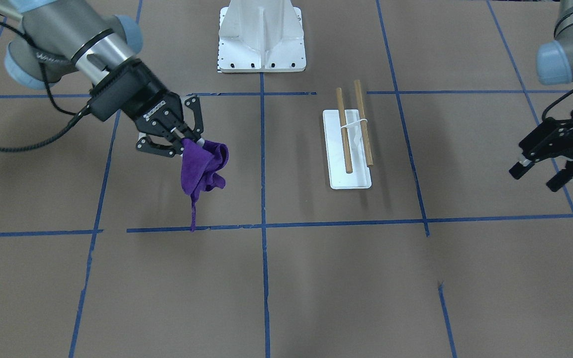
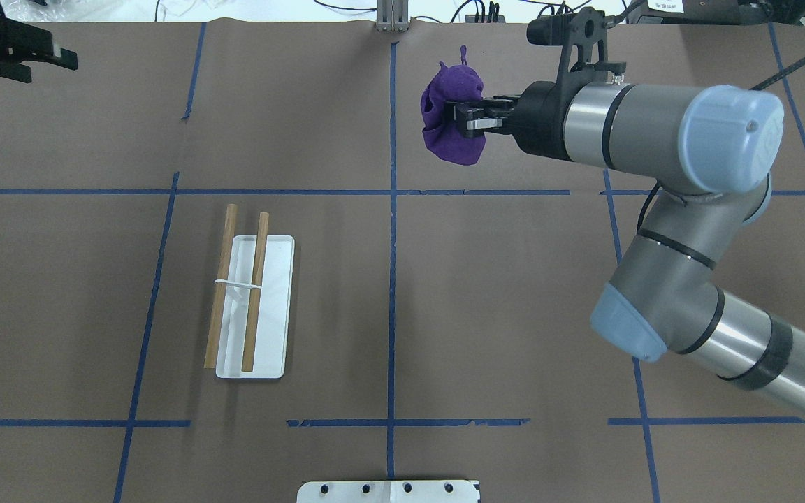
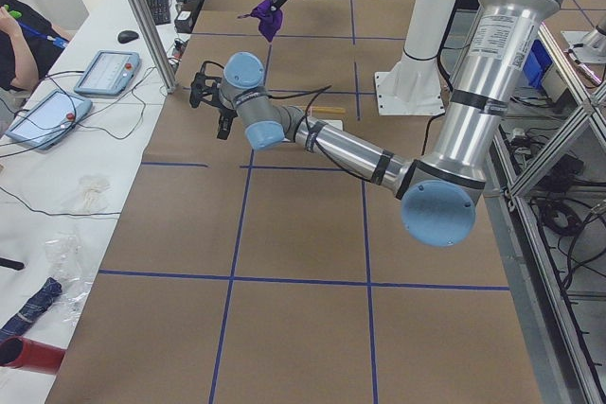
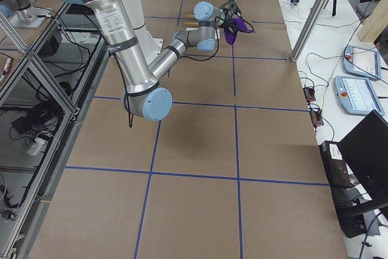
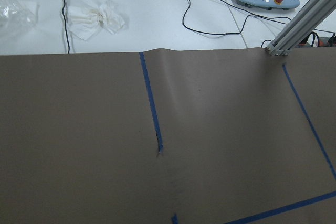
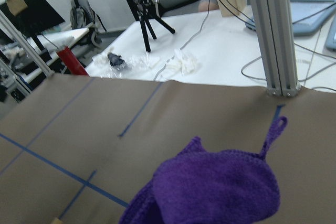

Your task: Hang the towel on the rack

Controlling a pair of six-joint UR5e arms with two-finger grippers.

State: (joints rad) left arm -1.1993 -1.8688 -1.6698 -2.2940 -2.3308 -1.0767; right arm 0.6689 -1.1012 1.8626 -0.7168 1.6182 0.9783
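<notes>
Two arms over a taped table, one holding a purple towel in the air.

Brown paper crossed by blue tape lines (image 1: 262, 164) covers the table (image 1: 316, 298). The right arm (image 2: 661, 140) reaches across its half, and its gripper (image 1: 190, 142) is clamped on the bunched towel (image 1: 204, 166), which hangs clear of the paper. The left arm (image 1: 567, 44) hovers at the far side of its own half, its gripper (image 1: 535, 178) spread apart and holding nothing. A large white pedestal (image 1: 261, 40) stands at the robot's edge of the table. The rack (image 1: 351, 179) sits on the paper in the left arm's half, its two wooden rods lying parallel over the white base, well apart from the towel and across the centre tape line from it. A thin loop (image 1: 193, 214) dangles from the towel's lower end.
</notes>
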